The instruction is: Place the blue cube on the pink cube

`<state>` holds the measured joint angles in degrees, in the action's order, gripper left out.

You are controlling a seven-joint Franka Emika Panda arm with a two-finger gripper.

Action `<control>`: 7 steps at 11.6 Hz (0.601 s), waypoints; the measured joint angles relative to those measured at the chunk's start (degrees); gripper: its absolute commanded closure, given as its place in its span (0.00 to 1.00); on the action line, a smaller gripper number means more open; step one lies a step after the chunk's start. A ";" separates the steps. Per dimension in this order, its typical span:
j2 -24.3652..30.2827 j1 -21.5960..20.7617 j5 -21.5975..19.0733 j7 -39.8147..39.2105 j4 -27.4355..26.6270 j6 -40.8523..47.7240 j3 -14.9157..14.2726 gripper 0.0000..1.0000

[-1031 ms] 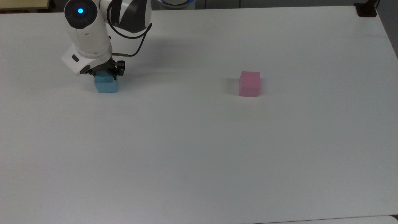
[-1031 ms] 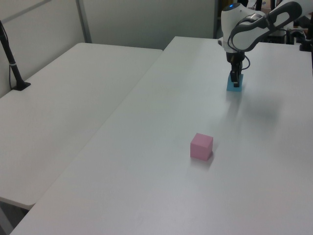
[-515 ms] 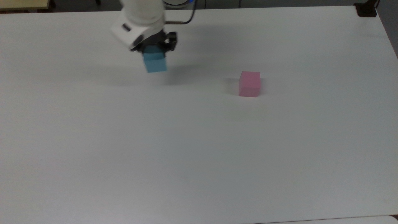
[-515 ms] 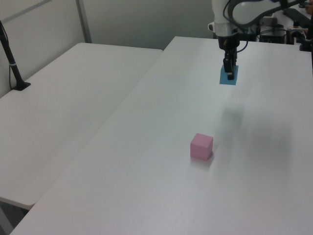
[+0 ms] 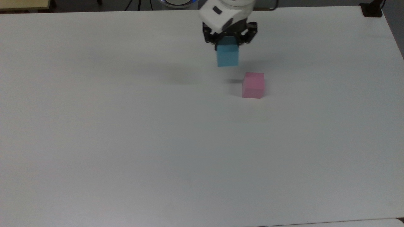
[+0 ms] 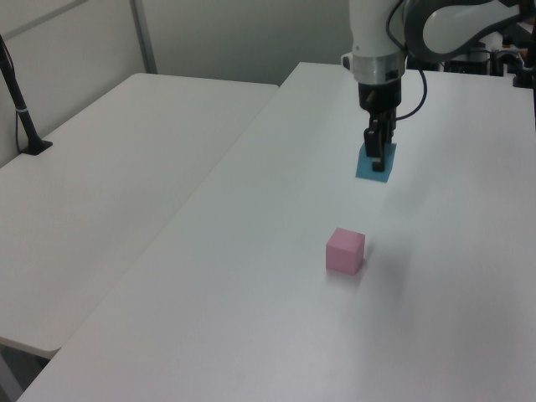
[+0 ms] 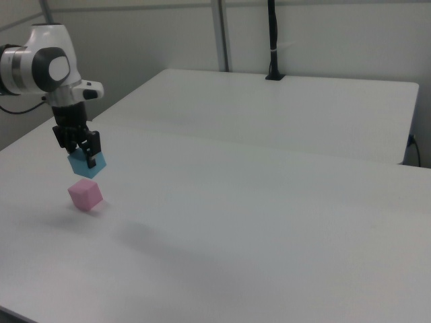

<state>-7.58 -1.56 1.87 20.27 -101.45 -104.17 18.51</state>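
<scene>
The jaws are pinching the top of the small light sky-blue matte cube [image 5: 227, 56], which is hanging clear of the surface beneath the black two-finger gripper [image 5: 229, 40] of the white robot arm [image 6: 374, 33]. The wide white matte table [image 5: 157, 142] is lying under everything, and the carried cube's shadow is falling on it to the top view's left of the small pale pink matte cube [image 5: 253, 85]. That pink cube is sitting flat on the table, near the blue one but apart from it, to the top view's lower right of it. In the right view the blue cube [image 7: 87, 163] is hanging just above the pink cube [image 7: 85, 194], with a gap between them.
</scene>
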 measured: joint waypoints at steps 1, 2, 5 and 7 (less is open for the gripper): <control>-1.91 -2.14 -0.02 3.78 1.02 -2.83 0.05 0.68; -3.96 -4.11 0.02 6.48 1.79 -5.47 0.07 0.68; -9.16 -8.13 1.53 10.15 4.12 -7.76 0.10 0.68; -10.70 -8.44 1.90 10.46 4.92 -7.76 0.08 0.57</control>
<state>-18.28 -10.01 3.77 30.73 -96.53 -111.93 18.59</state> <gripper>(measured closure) 0.405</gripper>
